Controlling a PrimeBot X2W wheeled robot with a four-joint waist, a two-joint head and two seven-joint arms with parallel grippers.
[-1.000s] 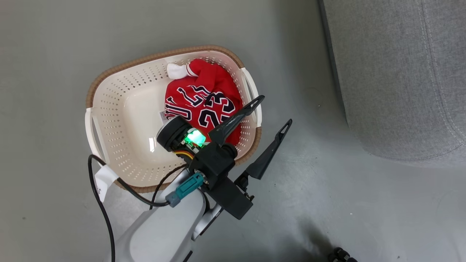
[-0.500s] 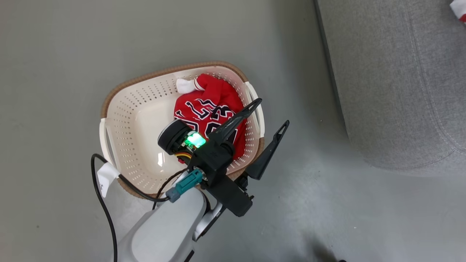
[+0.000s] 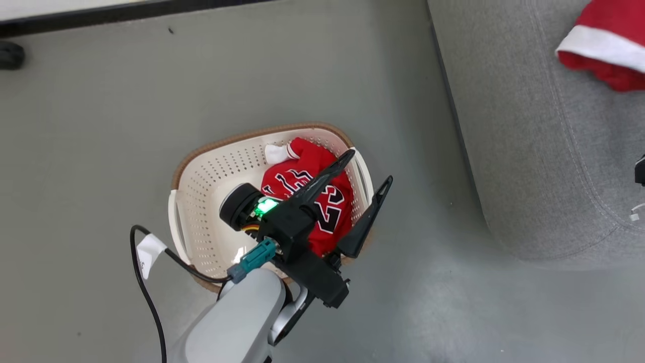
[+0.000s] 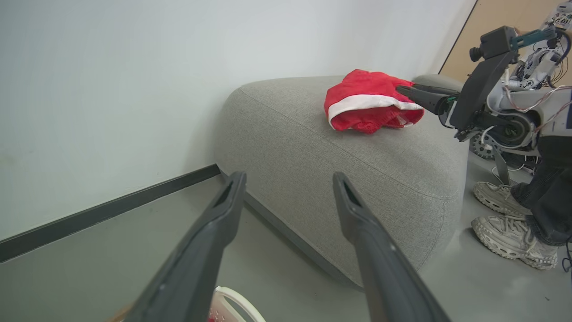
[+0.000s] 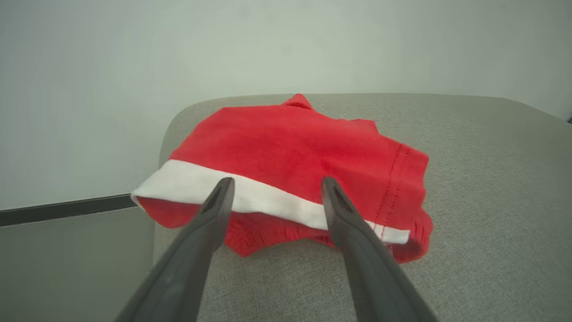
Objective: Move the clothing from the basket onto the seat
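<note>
Basket (image 3: 199, 217) sits on the grey floor (image 3: 101, 126) with bare floor on every side. A strip of open floor lies between its right handle and the seat's (image 3: 509, 151) rounded edge. A dark baseboard (image 4: 111, 205) runs along the wall (image 4: 111, 89), and the seat butts up to that wall. Most of the seat top is bare fabric.

Counts: 1 basket, 1 seat, 2 red garments, 2 grippers, 2 pale shoes (image 4: 514, 237) of a person standing by the seat's far end.

Jersey (image 3: 330, 209), number 23 showing, is bunched against the basket's right wall, and the basket's left half is bare. Striped garment (image 3: 604, 45) lies on the seat top, back from the front edge, cut off by the head view's upper right corner. Its white stripe faces the right gripper.

Left gripper (image 3: 368, 166) is over the basket's right side, fingers spread wide and holding nothing. One finger crosses above the jersey and the other is over the rim by the handle. In its wrist view, the fingers (image 4: 228, 210) point at the seat's edge.

Right gripper (image 5: 277, 180) is over the seat, fingers spread apart with nothing pinched between them. The tips line up with the white stripe, but I cannot tell whether they touch it.
</note>
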